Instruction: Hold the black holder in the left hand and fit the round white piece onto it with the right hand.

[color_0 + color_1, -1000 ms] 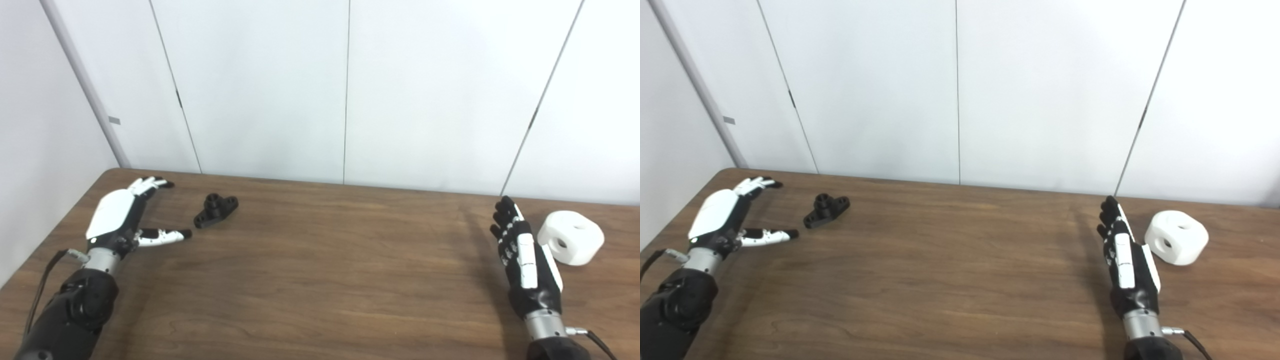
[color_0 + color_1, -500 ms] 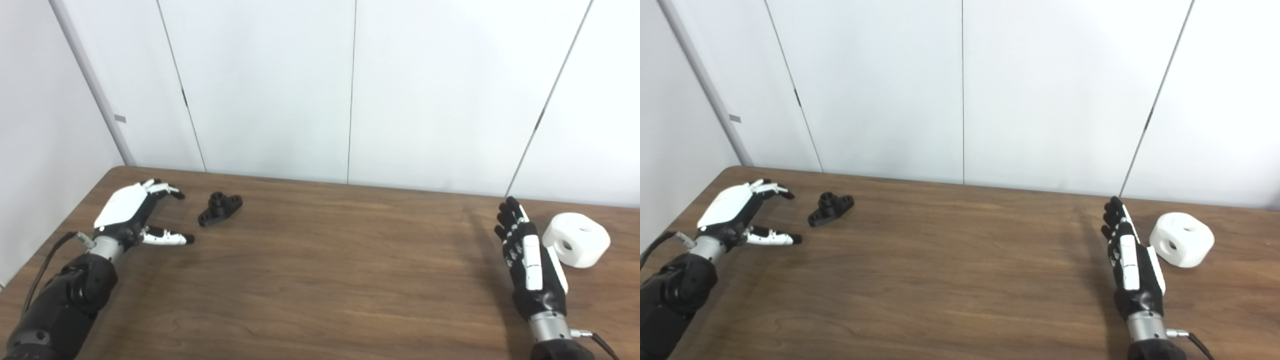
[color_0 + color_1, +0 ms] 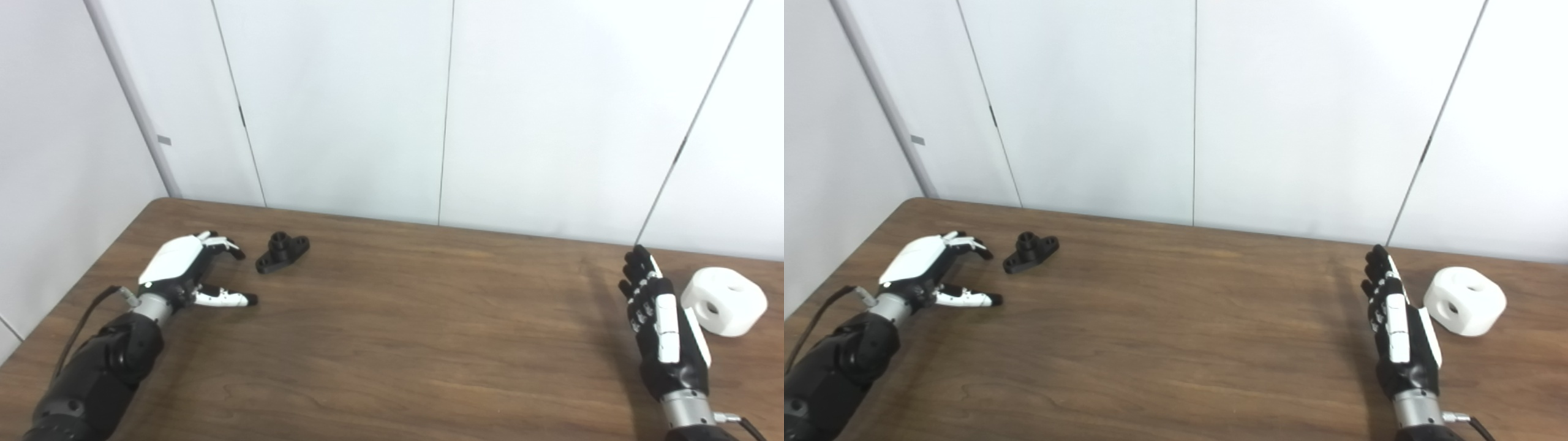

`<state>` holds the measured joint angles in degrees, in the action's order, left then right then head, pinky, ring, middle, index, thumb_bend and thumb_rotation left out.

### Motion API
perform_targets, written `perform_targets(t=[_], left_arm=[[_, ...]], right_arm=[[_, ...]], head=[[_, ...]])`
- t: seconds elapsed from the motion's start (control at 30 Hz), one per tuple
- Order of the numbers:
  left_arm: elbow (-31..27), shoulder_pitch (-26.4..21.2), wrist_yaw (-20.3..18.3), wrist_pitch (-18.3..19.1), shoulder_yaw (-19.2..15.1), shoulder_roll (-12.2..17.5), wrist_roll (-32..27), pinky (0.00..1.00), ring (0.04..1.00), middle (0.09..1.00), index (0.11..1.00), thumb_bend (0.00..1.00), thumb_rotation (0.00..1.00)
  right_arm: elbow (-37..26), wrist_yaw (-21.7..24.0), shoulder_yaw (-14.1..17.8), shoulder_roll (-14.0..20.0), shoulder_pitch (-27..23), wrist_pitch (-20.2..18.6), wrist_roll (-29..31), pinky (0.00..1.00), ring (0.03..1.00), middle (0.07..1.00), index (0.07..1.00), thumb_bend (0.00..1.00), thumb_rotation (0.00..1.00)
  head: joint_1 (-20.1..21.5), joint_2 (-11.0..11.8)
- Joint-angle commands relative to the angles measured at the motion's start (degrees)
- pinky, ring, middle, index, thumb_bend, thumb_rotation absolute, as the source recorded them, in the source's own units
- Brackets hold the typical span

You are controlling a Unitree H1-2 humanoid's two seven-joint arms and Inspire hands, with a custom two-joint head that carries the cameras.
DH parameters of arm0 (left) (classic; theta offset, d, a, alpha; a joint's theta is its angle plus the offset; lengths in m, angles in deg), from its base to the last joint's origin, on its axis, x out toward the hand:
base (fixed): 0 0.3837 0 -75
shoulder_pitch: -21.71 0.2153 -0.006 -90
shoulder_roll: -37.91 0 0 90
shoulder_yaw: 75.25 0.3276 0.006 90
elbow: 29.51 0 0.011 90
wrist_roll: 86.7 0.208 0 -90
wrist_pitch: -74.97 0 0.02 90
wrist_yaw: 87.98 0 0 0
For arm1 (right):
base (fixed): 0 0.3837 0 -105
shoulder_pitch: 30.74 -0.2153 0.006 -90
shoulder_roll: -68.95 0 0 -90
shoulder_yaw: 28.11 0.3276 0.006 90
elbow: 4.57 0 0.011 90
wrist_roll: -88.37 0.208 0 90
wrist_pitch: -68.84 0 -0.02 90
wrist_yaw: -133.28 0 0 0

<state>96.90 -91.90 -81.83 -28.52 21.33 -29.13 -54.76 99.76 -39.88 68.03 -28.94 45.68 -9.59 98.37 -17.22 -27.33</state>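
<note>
Your left hand [image 3: 177, 269] sits on the bench [image 3: 392, 343] with fingers [image 3: 225, 246] spread, empty, just left of the black holder [image 3: 282, 252]. Far right, your right hand [image 3: 664, 324] stands edge-up, fingers straight and together, beside the round white piece [image 3: 724, 301], not touching it.

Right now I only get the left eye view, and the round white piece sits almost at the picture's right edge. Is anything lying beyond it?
Observer: The right eye view reaches further that way. It shows a wider strip of wooden table to the right of the round white piece, and nothing on it.
Visitor: Is the right hand touching the piece?
Observer: It seems not. From that camera the open right hand stands just left of the piece, with a thin line of wood between them.
</note>
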Motion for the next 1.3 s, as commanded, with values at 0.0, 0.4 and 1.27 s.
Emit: perform_targets(t=[0.0, 0.4, 1.27], left_arm=[[0.89, -3.02, 1.81, -0.20, 0.59, 0.37, 1.04, 1.00, 0.964, 0.870, 0.721, 0.93, 0.44], [6.72, -4.83, 4.36, -0.35, 2.72, -0.93, 0.01, 0.98, 0.944, 0.856, 0.710, 0.93, 0.42], [11.02, -7.52, 4.83, -1.49, 3.87, -1.86, -1.51, 0.97, 0.924, 0.839, 0.700, 0.96, 0.32]], right_arm=[[1.32, 0.91, 0.56, 0.12, 3.40, 0.00, 1.54, 1.00, 0.999, 0.982, 0.973, 0.38, 1.00], [-0.06, 1.21, 1.03, 0.42, 3.73, -0.15, 3.40, 1.00, 1.000, 0.981, 0.976, 0.35, 1.00], [-7.50, 1.08, 0.86, -0.47, 5.79, -3.89, 3.78, 1.00, 1.000, 0.986, 0.985, 0.33, 1.00]], head=[[-0.38, 0.04], [-3.01, 0.74], [-3.64, 0.93]])
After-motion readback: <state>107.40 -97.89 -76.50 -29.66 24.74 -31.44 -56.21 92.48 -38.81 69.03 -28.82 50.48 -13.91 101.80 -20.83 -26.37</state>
